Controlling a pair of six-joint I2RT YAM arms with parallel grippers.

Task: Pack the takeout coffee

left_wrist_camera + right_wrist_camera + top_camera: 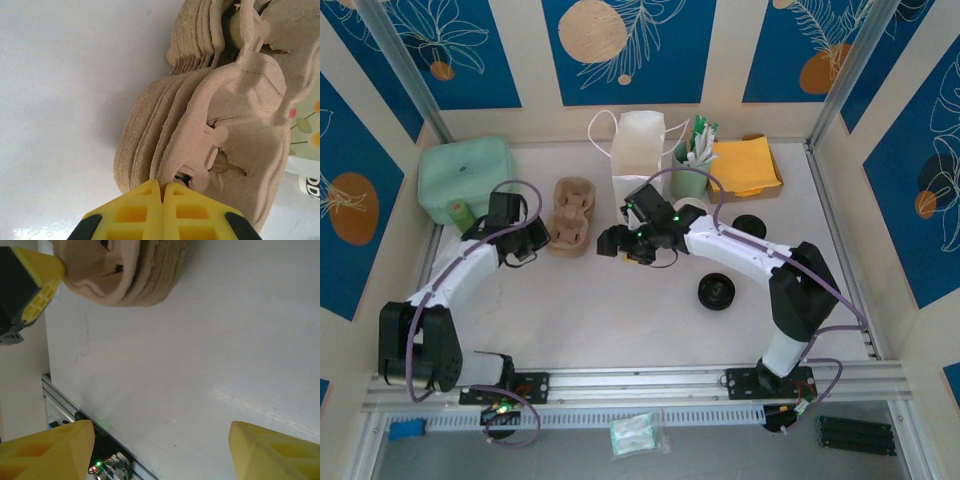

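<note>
White links and black joints make up the left arm (470, 262) and right arm (740, 248); a purple cable (519, 183) loops along each. Green lights (670, 215) dot the right wrist. The left gripper (162, 192) and right gripper (162, 432) carry yellow wedge fingers (50, 452) with moulded pockets on black mounts.

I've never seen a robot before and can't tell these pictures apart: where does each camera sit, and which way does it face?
Top: above and behind the robot, looking down on the table; left arm, right arm, left tool, right tool show.
Left wrist: on the left arm, facing the carrier stack; its shut tool shows at the bottom.
Right wrist: on the right arm, facing across the table to the rail; its spread fingers show below.
Shared: the carrier stack, in all three.
</note>
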